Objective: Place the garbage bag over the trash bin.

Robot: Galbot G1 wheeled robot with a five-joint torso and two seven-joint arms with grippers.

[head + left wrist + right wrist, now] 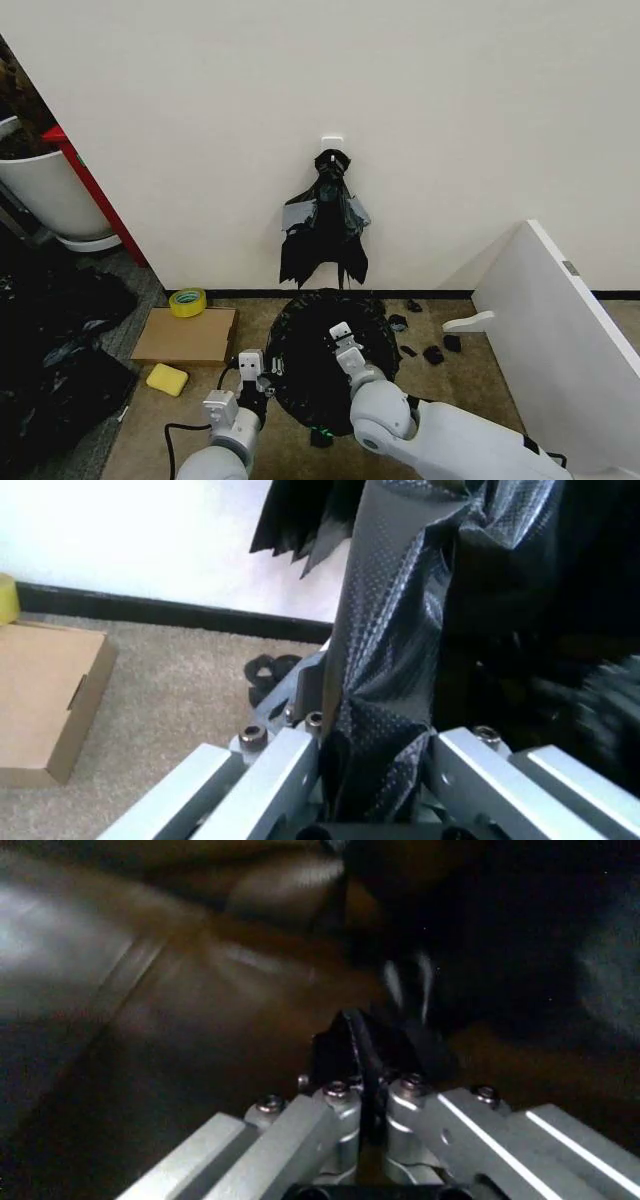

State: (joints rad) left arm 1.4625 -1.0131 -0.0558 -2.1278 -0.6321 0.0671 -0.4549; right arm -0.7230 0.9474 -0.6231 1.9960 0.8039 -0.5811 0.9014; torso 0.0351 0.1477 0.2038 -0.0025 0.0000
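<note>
Looking down from the head view, we see a pale wall above a beige carpet (470,375), with a white board (560,330) leaning at the right. A large white tub (50,190) with a red post (95,190) stands at the far left, beside heaped black plastic along the carpet's left edge. A bunch of black bags (325,225) hangs from a wall hook. Directly below it, near the baseboard, sits the trash bin (325,360), its round body wrapped entirely by the garbage bag (310,345), so we see no cream surface.

A flat cardboard box (185,335) lies left of the bin, with a yellow tape roll (187,302) at its far edge and a yellow sponge (167,379) near its front. Small black scraps (432,352) dot the carpet to the right.

The left gripper (375,780) meets the bin's left side; in its wrist view its jaws are shut with a fold of glossy film pinched between them. The right gripper (372,1095) reaches over the bin's top, its jaws nearly closed on a thin fold of black plastic.
</note>
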